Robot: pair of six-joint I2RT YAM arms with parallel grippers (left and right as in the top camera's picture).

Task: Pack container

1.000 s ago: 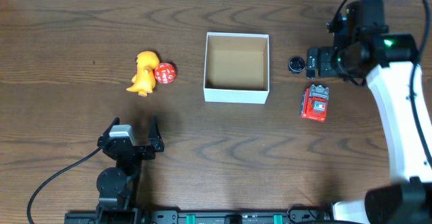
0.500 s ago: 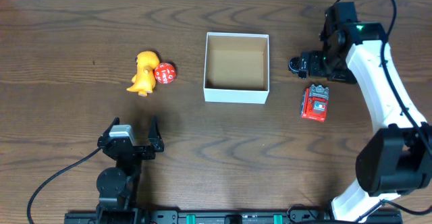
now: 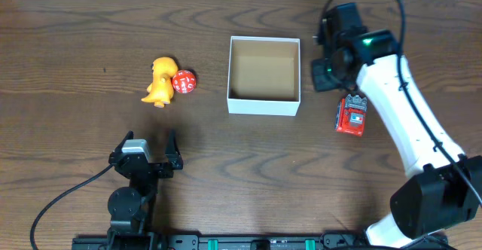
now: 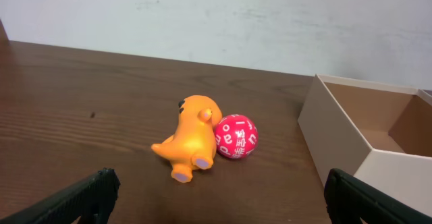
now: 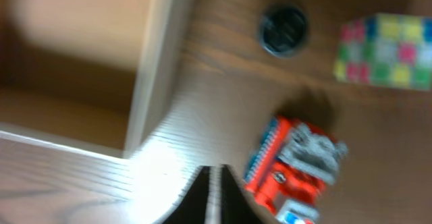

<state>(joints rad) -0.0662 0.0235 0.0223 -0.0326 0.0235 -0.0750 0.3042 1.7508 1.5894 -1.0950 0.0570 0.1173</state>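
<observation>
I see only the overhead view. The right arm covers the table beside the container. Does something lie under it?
Observer: Yes. The right wrist view shows a black round object on the table, apart from the container.
Operator: Anything else there?
Observer: A multicoloured cube lies beside it.
Operator: And the jaws, open?
Observer: The right gripper looks shut and empty, though the picture is blurred.

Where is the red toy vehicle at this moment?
Overhead, the red toy vehicle sits to the right of the container, just off its near-right corner and apart from it.
</observation>
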